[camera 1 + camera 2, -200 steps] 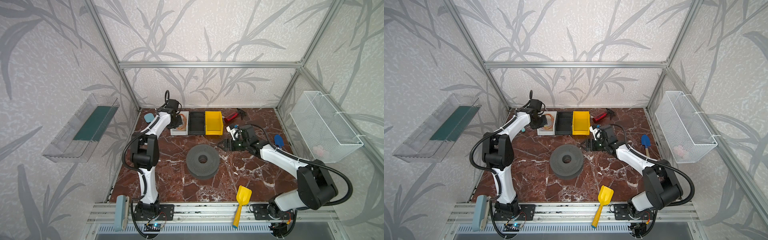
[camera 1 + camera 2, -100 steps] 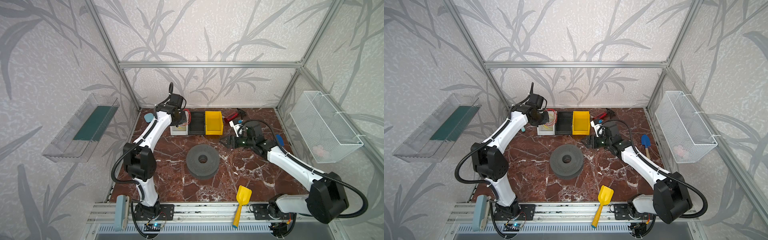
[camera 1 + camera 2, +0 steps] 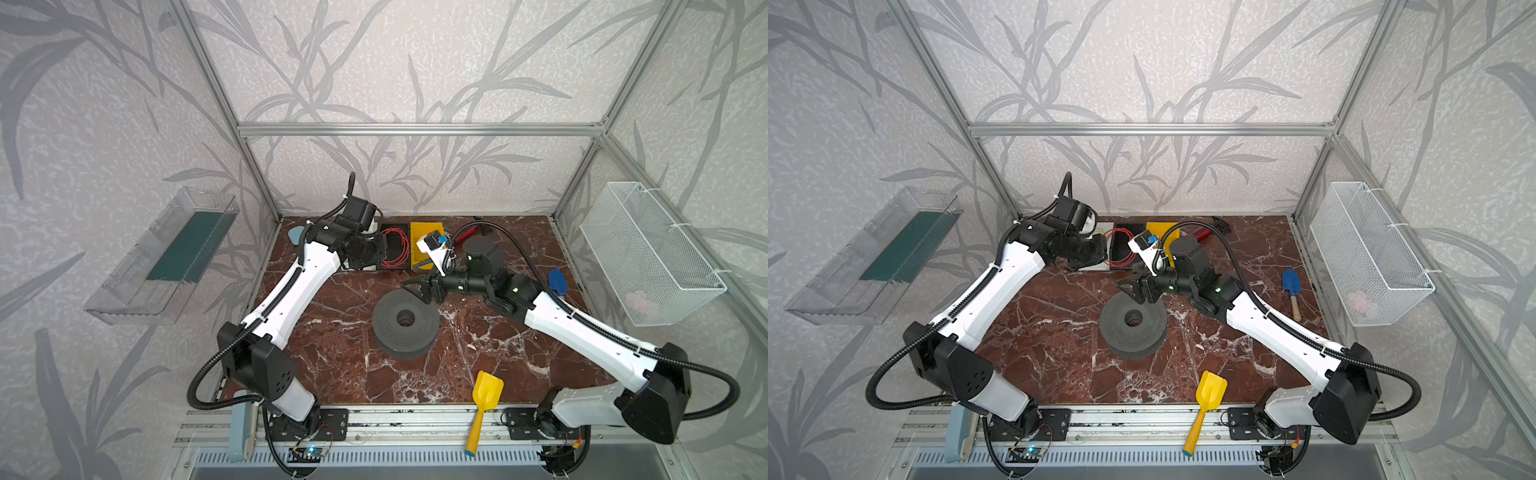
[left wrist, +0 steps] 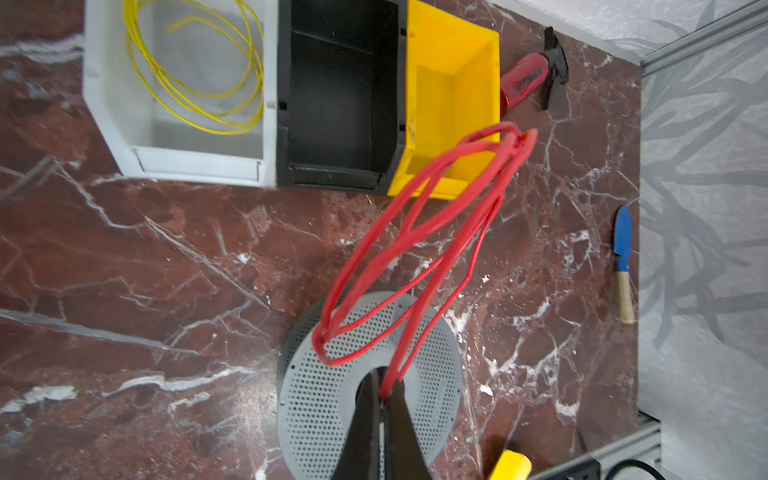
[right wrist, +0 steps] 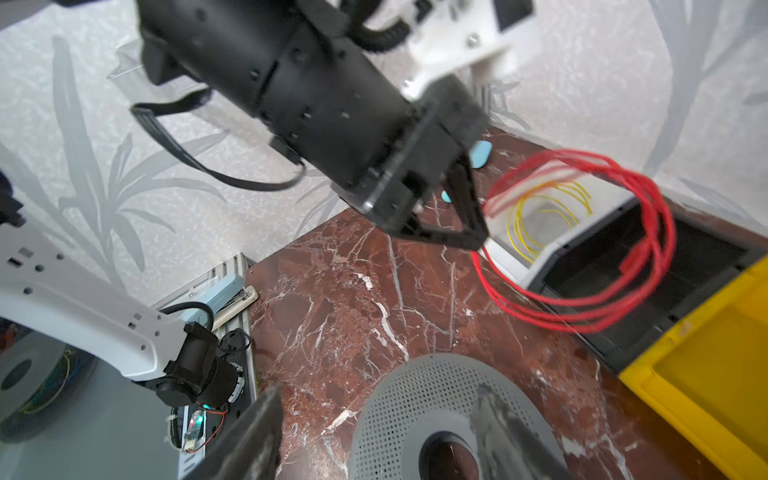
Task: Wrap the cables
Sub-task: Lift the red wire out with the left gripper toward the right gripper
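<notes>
Left gripper (image 5: 478, 243) raised, jaws pinched, right gripper (image 3: 417, 289) higher, jaws apart

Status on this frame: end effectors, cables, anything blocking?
Left end effector shut on thin red cable loops, airborne. Right end effector open, empty, above grey perforated spool. Thin yellow cable coiled in white bin. No obstruction seen.

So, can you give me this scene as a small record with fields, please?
left gripper: fingers shut on the red cable
right gripper: fingers open, empty, over the grey spool
yellow cable: loose loops in the white bin
black bin: looks empty
wrapping: no cable seen on the grey spool yet
</notes>
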